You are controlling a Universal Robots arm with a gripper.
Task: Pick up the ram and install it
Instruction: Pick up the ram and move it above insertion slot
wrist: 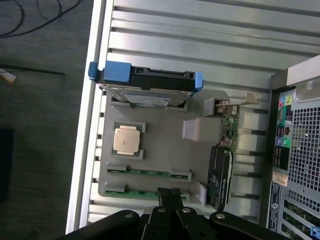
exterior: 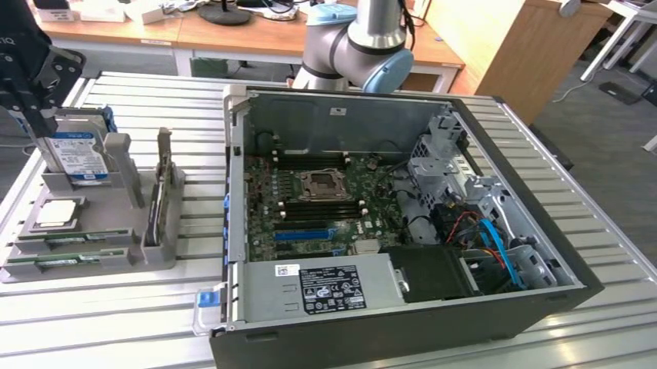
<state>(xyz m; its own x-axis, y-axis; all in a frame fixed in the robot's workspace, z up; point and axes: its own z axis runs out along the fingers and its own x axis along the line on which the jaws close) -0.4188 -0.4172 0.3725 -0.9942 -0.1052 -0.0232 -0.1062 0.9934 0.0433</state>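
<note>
My pincer (wrist: 170, 193) is clenched, its tips pressed together with nothing between them. It hangs directly over the ram (wrist: 137, 192), and my fingertips hide part of that stick in the wrist view.

Little writing can be read. The hard drive (exterior: 77, 157) has a blue-and-white label, and a black-and-white sticker (exterior: 328, 288) sits on the silver box at the front of the computer case (exterior: 308, 115). The print on both is too small for me to make out. Pale letters on the dark body at the exterior view's upper left are cut off by the edge.

The grey holder (exterior: 144, 257) sits at the exterior view's left and carries several parts:
- The hard drive stands upright at the back.
- The square silver CPU chip (exterior: 57, 214) lies flat just in front of the drive.
- A second green stick (exterior: 77, 240) lies in the next slot forward.
- The ram lies in the slot nearest the lower left corner.
- A dark card (exterior: 162, 192) stands on edge along the holder's side nearest the case.

The case lies open at the centre. Inside it are the green motherboard (exterior: 308, 223), bundled cables and blue clips. My arm (exterior: 365, 38) rises behind the case and is cut off by the top of the frame.
</note>
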